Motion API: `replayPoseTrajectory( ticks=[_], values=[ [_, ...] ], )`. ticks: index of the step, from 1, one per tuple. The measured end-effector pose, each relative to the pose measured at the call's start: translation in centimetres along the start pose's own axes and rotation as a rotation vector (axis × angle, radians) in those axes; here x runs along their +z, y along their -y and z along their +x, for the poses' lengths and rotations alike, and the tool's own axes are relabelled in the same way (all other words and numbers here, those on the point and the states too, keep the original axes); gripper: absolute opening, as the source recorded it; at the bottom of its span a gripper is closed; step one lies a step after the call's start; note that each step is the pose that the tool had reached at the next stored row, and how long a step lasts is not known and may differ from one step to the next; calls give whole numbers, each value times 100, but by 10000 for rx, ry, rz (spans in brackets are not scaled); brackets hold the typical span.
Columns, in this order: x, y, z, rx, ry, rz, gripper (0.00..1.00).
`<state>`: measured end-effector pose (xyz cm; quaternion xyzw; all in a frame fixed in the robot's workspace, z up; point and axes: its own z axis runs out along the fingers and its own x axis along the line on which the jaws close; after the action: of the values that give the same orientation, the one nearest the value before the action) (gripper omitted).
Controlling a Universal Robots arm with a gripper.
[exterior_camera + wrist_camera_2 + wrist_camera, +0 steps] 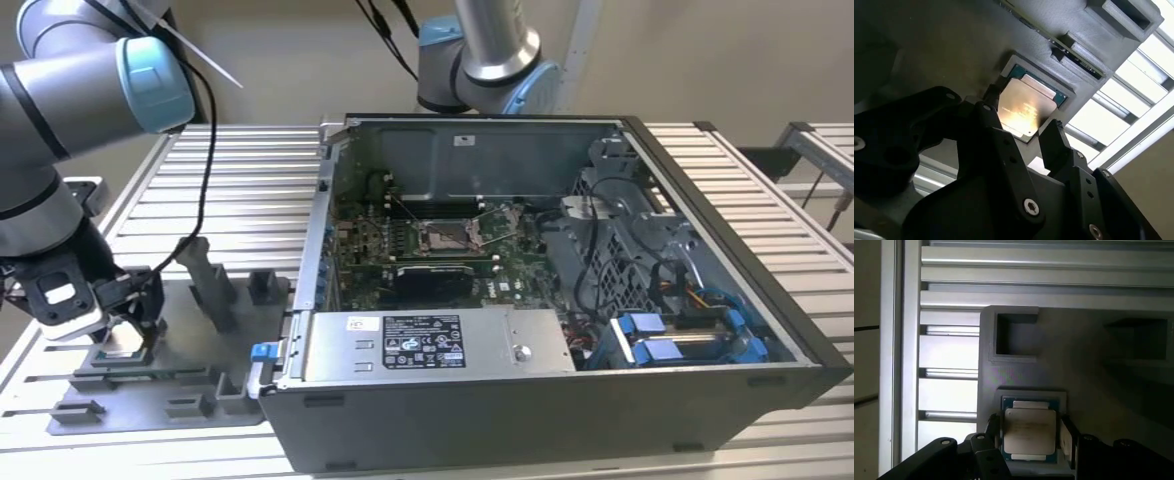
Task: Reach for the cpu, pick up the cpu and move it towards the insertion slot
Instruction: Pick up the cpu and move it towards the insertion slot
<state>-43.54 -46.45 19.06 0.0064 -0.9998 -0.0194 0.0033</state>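
Observation:
The cpu [1030, 430] is a small silvery square plate lying flat in a recess of the grey plastic fixture [1089, 370], at the exterior view's left. My gripper [1030, 434] hangs low over it, open. One black finger [995, 426] stands on each side of the plate, close to its edges. In the second wrist view the cpu [1026, 106] shines between the two fingers [1054, 137] of the gripper [1021, 116] and still rests in its recess. In the exterior view the gripper [114, 322] covers only part of the cpu [124, 342]. The insertion slot [447, 236], a metal-framed square socket, lies inside the open computer case [727, 175].
The grey fixture [187, 400] carries upright blocks [207, 280] between my gripper and the case. A silver box with a white label [427, 345] fills the case's near side, with cables and blue parts [667, 335] toward the exterior view's right. A second arm [481, 50] stands behind the case.

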Motion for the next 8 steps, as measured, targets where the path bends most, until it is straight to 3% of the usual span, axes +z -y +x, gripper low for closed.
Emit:
replayPoseTrajectory(
  ticks=[8],
  values=[
    [44, 3, 0, -1, -1, 1, 100]
  ],
)
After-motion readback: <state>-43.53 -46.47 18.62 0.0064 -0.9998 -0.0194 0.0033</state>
